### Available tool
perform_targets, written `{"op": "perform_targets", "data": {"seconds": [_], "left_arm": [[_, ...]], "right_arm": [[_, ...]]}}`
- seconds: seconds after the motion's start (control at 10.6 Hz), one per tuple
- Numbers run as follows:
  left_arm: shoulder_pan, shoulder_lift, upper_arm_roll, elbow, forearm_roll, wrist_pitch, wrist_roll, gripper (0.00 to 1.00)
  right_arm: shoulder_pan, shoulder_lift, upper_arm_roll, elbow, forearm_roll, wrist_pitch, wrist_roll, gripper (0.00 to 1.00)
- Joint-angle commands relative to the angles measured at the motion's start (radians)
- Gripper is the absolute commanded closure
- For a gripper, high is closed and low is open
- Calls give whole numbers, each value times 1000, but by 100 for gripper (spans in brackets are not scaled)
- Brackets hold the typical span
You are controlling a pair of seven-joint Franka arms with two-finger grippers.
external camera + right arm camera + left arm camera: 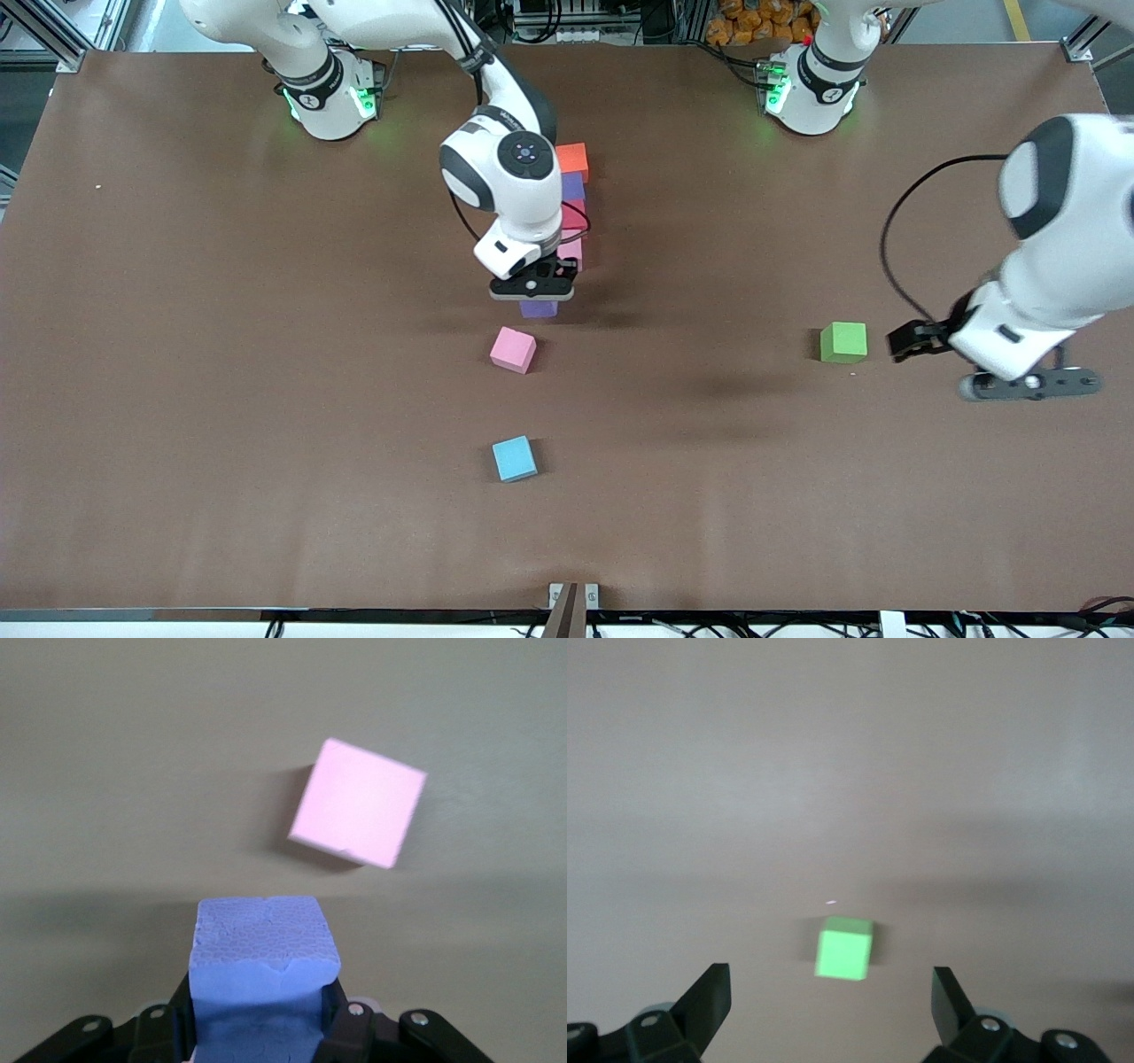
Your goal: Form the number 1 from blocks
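Observation:
A line of blocks runs down the table's middle: orange (572,159), purple (573,186), red (576,215) and pink (571,251), partly hidden by the right arm. My right gripper (537,297) is shut on a purple block (539,308) (264,970) at the line's nearer end. A loose pink block (513,349) (357,814) lies just nearer the camera, and a blue block (514,458) nearer still. A green block (842,342) (843,949) sits toward the left arm's end. My left gripper (1028,384) (831,1014) hovers open beside it.
The two arm bases (328,93) (811,84) stand at the table's back edge. A small bracket (573,595) sits at the front edge of the brown table (221,399).

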Motion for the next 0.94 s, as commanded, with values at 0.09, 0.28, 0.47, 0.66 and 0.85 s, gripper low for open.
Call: {"op": "perform_targets", "data": {"seconds": [0.09,0.28,0.47,0.66,0.85], "left_arm": [[16,-54,99,34,-92,-99,156,0],[17,-97,119,34,-98,-130,177,0],[27,-157,121,24,-97,-154,165,0],[39,-200,121,24,-103,-185,163,0],[39,-224,134,22,-105,-202,164,0]], "right_arm": [[38,77,-14,76,-2,8,40,46],[44,90,-13,68,15,25,41,46],[66,117,-13,68,46,25,44,46],[69,120,-11,61,49,25,44,46],[81,120,-11,53,49,24,46,25]]}}
